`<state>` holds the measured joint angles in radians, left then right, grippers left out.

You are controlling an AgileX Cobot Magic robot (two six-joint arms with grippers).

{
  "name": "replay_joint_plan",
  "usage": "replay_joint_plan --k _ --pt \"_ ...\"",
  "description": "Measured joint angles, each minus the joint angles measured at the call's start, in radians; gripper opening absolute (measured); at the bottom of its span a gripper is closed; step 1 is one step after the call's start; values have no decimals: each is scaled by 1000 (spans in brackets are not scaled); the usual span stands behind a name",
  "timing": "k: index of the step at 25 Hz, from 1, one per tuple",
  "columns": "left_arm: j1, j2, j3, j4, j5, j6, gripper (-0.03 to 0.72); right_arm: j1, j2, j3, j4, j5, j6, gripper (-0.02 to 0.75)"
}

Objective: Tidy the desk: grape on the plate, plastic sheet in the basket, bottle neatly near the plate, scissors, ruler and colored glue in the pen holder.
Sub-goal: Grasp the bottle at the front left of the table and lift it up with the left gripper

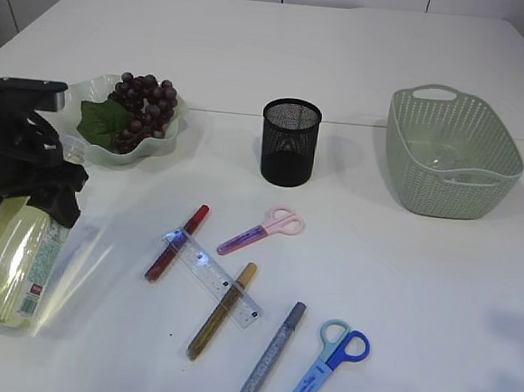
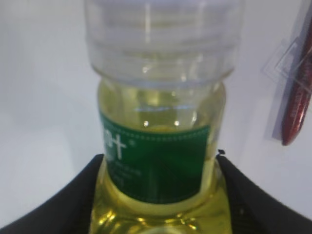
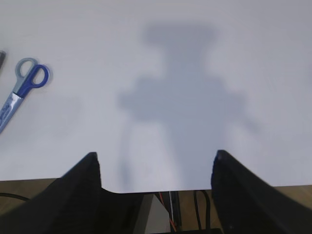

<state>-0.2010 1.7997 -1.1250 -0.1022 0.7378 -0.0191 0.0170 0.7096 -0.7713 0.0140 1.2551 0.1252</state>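
Exterior view: white counter [image 1: 348, 257]. Left arm low at the left edge, its left pincer [image 1: 39, 206] gripping the neck end of the bottle [image 1: 10, 262], which it is lifting at a tilt over the plastic sheet [image 1: 103, 256]. Grape [image 1: 145, 103] already on the green plate [image 1: 171, 139], back left. Black mesh pen holder [image 1: 290, 142] upright at centre, green basket [image 1: 451, 156] well apart to the right. Front centre: red glue [image 1: 177, 242], clear ruler [image 1: 210, 278] lying across the gold glue [image 1: 222, 309], pink scissors [image 1: 283, 221], silver glue [image 1: 269, 355], blue scissors [image 1: 328, 369].

Left wrist view: left pincer [image 2: 158, 195] pinching the bottle [image 2: 161, 122], dark fingers [image 2: 58, 200] against both sides at the green label; yellow liquid inside. Red glue [image 2: 297, 112] at the right edge.

Right wrist view: right pincer [image 3: 156, 180] spread and holding nothing, above bare counter [image 3: 195, 58] at its near edge. Blue scissors [image 3: 22, 87] far left.
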Motion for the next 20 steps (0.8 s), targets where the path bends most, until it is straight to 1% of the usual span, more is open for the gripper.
replay_joint_plan --k 3,10,13,16,20 --pt "0 -53 4 0 -37 0 429 0 0 0 0 0 0 549" --pt "0 -141 8 6 -206 -7 429 0 0 0 0 0 0 549" --pt "0 -179 36 15 -285 -8 429 0 0 0 0 0 0 549" --pt "0 -240 125 15 -400 -8 429 0 0 0 0 0 0 549" --pt "0 -342 276 19 -615 -8 429 0 0 0 0 0 0 548"
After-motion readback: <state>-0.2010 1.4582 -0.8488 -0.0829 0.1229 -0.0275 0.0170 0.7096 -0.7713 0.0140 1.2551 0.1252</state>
